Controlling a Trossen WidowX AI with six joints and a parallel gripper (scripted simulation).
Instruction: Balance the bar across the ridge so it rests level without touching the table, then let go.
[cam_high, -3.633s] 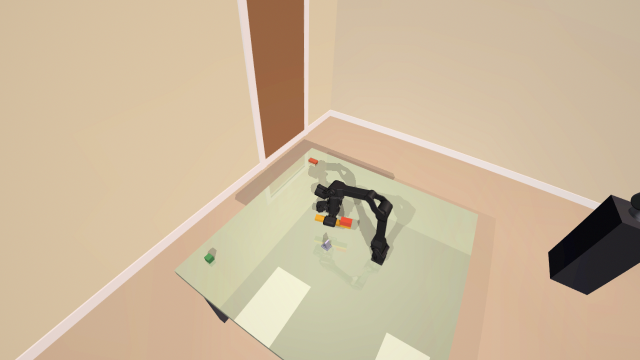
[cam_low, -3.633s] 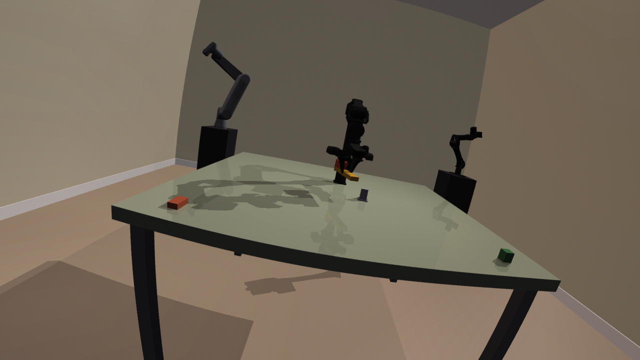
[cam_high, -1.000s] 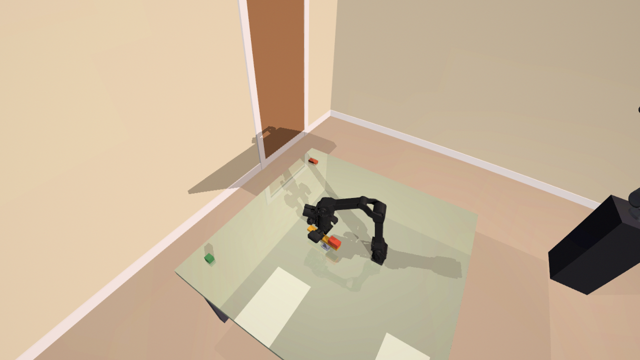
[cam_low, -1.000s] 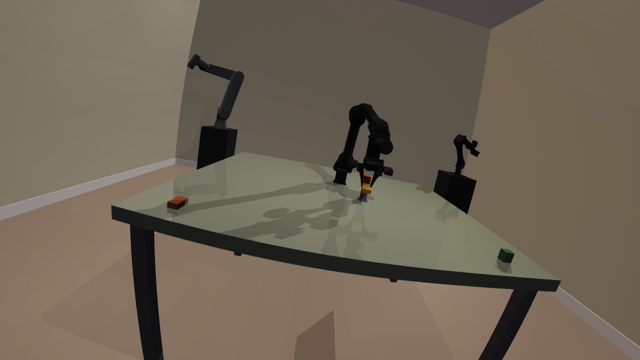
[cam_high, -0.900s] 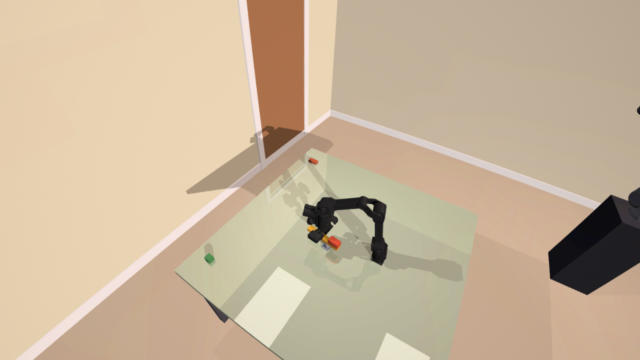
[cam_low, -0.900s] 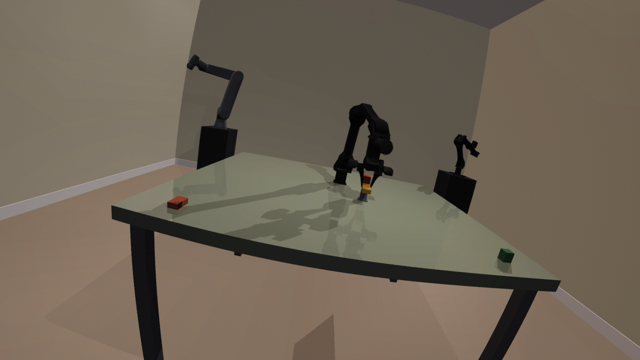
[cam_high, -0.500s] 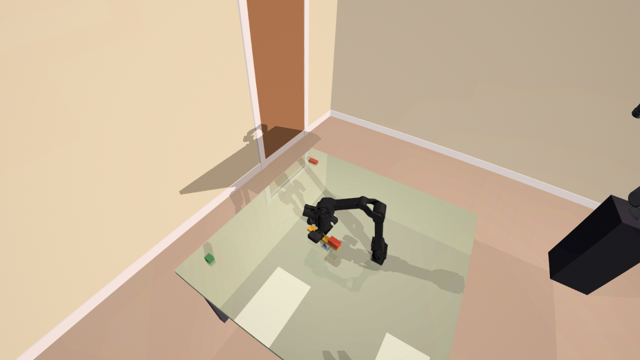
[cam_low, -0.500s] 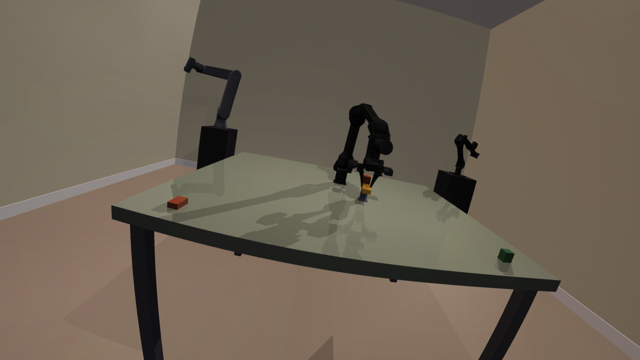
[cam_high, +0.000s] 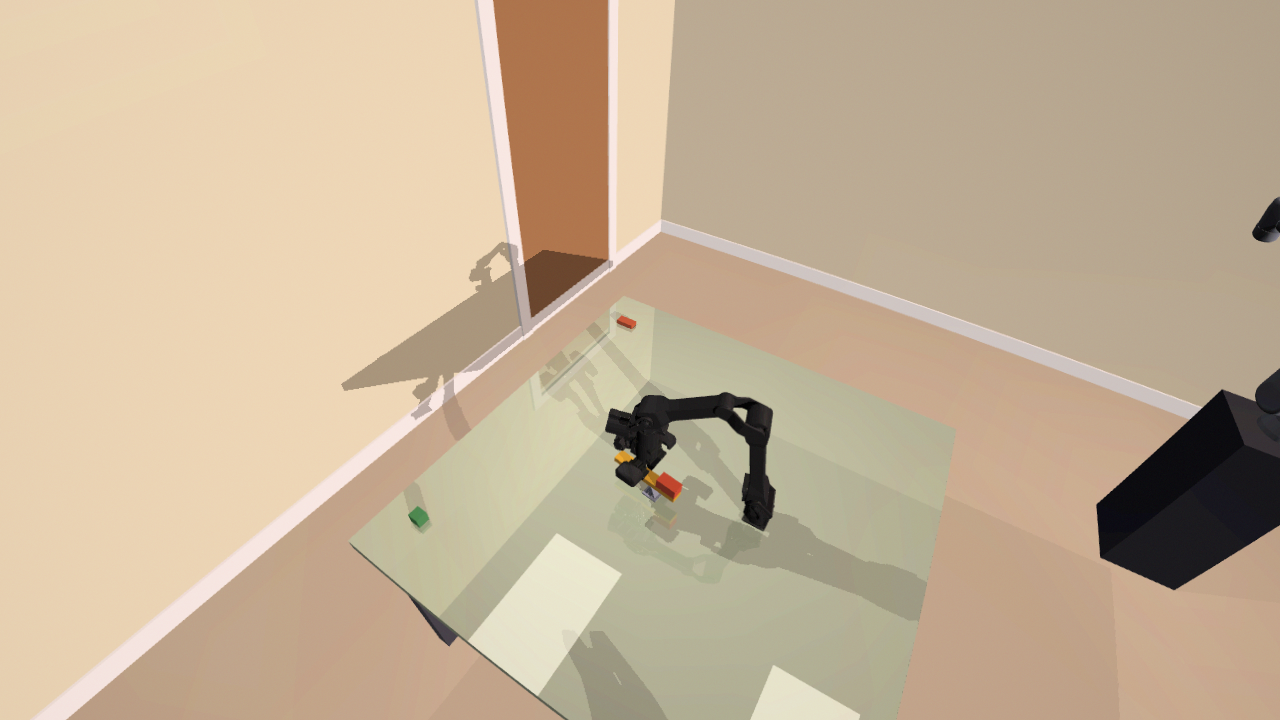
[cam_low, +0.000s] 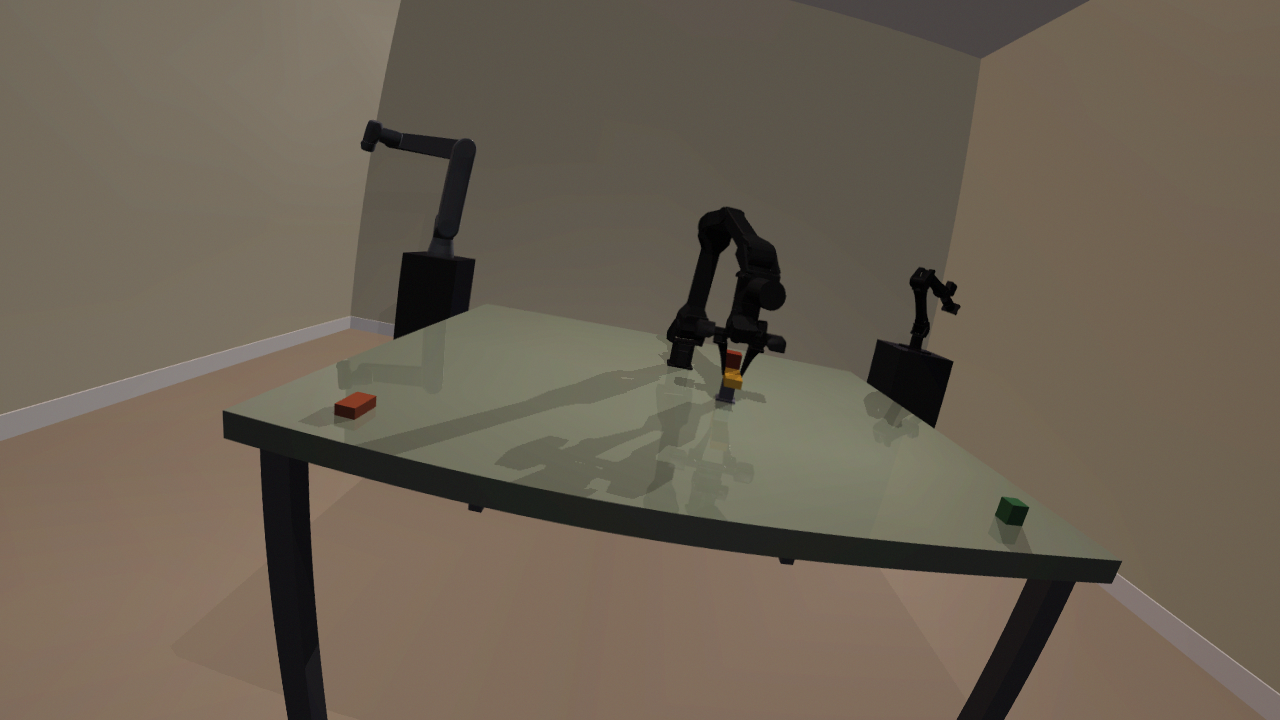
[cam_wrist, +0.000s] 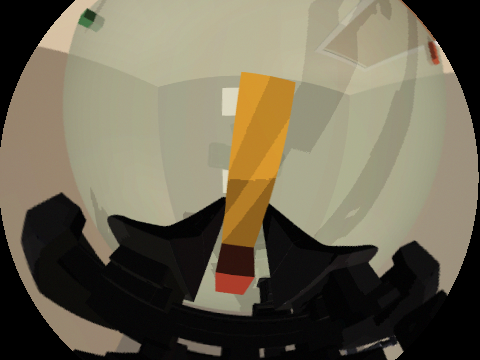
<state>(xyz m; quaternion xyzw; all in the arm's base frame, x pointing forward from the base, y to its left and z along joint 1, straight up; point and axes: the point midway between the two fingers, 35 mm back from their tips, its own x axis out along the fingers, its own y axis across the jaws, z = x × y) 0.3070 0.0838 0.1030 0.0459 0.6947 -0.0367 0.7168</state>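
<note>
The black parallel-jaw gripper (cam_high: 646, 473) (cam_low: 733, 372) (cam_wrist: 246, 204) has its fingers clenched on the long orange bar (cam_high: 623, 457) (cam_low: 733, 379) (cam_wrist: 260, 130), w/ a red rectangular block (cam_high: 668, 484) (cam_low: 733, 359) (cam_wrist: 234, 283) on one end. Pickup is done, and so, prob., is the carry: the bar is over the small grey-purple ridge (cam_high: 650, 493) (cam_low: 725, 394), well in from the edges of the pale green glossy table (cam_high: 805, 644) (cam_low: 554, 349) (cam_wrist: 125, 125). Contact vs. a slight gap — can't tell. Left to do: confirm seating & level, then let go; approx. the last stretch. In the ext. view, a loose red brick (cam_high: 626, 322) (cam_low: 355, 405) (cam_wrist: 434, 53) lies toward the near left corner, a small green cube (cam_high: 418, 516) (cam_low: 1011, 511) (cam_wrist: 87, 19) by the near right corner — neither seems needed.
</note>
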